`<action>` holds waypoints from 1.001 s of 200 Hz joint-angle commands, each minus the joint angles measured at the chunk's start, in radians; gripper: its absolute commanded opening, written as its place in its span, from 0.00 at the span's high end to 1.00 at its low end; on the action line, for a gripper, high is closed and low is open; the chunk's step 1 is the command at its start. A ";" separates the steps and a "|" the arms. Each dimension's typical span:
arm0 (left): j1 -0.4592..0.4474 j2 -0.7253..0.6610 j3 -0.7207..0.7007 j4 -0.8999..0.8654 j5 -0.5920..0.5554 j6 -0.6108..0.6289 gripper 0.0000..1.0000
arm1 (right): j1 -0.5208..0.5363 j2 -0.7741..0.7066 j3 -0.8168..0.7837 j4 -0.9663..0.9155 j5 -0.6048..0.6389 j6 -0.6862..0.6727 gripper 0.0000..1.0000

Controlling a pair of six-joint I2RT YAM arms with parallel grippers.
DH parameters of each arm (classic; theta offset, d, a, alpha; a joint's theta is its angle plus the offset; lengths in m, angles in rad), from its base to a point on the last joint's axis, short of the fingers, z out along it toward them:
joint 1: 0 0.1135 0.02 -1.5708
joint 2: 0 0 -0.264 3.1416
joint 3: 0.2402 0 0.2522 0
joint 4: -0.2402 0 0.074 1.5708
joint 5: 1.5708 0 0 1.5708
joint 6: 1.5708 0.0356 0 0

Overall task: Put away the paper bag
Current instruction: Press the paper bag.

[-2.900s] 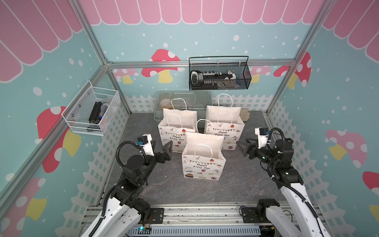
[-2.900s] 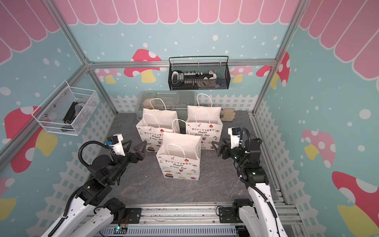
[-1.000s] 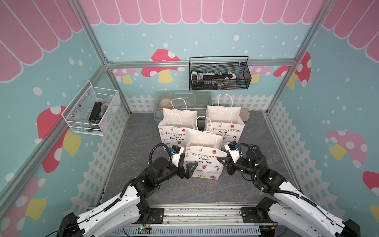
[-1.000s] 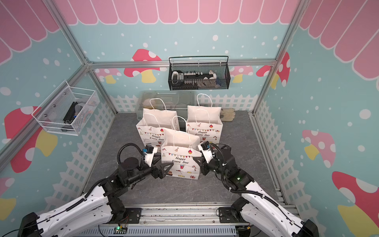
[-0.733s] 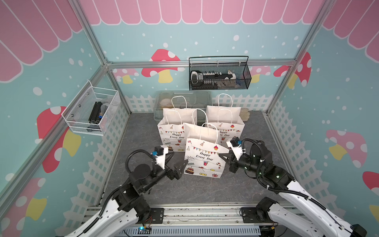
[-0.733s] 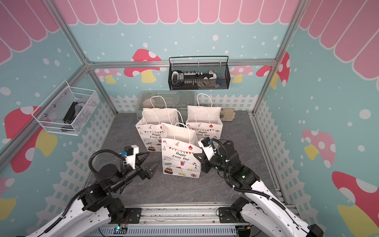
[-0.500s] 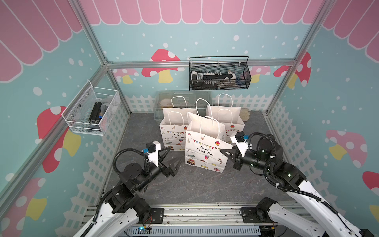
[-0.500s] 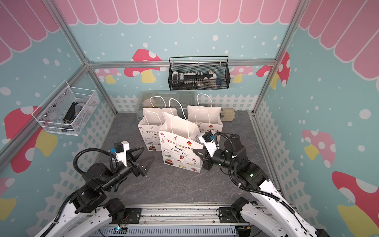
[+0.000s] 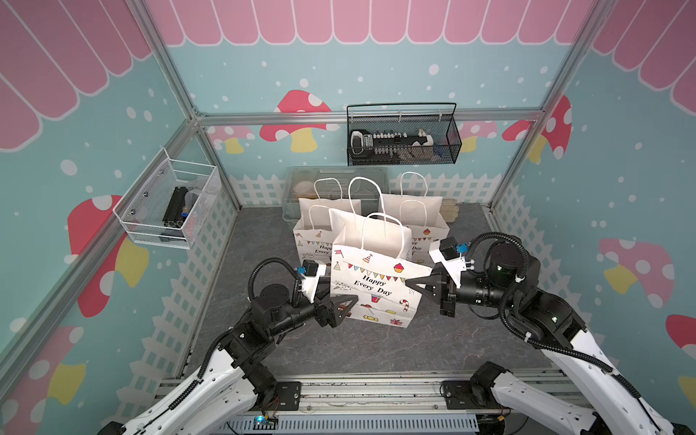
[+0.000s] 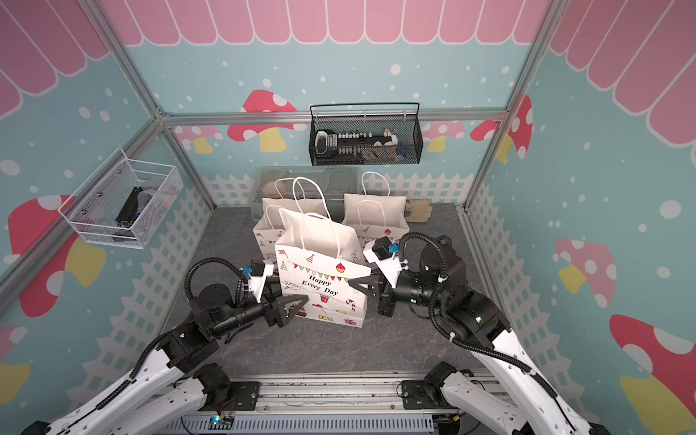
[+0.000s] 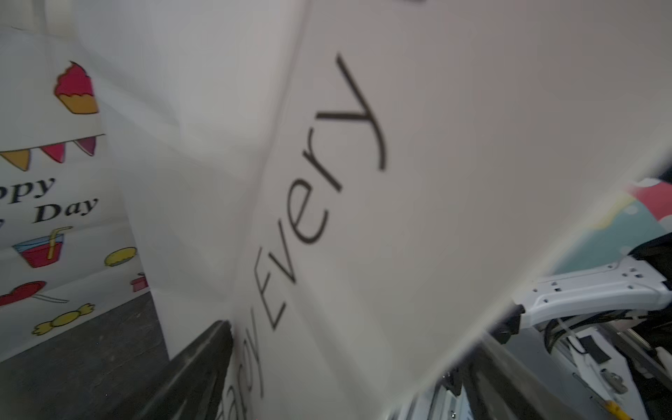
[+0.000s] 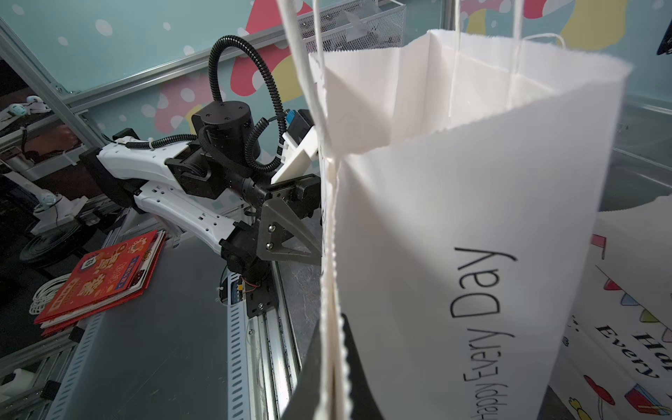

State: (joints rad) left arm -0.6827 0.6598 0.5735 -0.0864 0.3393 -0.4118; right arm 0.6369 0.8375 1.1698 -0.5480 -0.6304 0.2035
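Front paper bag [image 9: 373, 286] is clamped at its 3 o'clock edge by right pincer [image 9: 412, 282]. Its 8 o'clock corner is straddled by left pincer [image 9: 348, 305], jaws wide.

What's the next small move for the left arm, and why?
Probably close the left gripper on the front paper bag: its jaws stand open astride the bag's side edge, while the right gripper is shut on the opposite edge and the bag tilts.
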 commanded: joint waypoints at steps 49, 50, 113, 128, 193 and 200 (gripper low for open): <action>0.002 -0.027 0.032 0.092 0.144 -0.076 0.62 | 0.003 -0.021 0.034 0.041 0.010 0.041 0.94; 0.002 -0.026 0.032 0.093 0.146 -0.077 0.63 | 0.003 -0.021 0.034 0.041 0.011 0.043 0.94; 0.025 0.018 0.051 0.159 0.205 -0.165 0.95 | 0.002 -0.084 0.004 0.062 0.177 0.067 0.47; 0.067 0.033 0.071 0.159 0.267 -0.201 0.97 | 0.002 -0.125 -0.021 0.059 0.246 0.067 0.29; 0.343 0.054 0.113 0.284 0.569 -0.395 0.98 | 0.002 -0.298 -0.161 -0.004 0.541 0.103 0.02; 0.359 0.061 0.119 0.310 0.589 -0.420 0.98 | 0.003 -0.299 -0.174 -0.008 0.540 0.105 0.01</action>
State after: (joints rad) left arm -0.3775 0.7124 0.6411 0.1043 0.7834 -0.7216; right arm 0.6365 0.5419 1.0412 -0.5129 -0.1917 0.2897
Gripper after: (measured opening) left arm 0.050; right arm 0.976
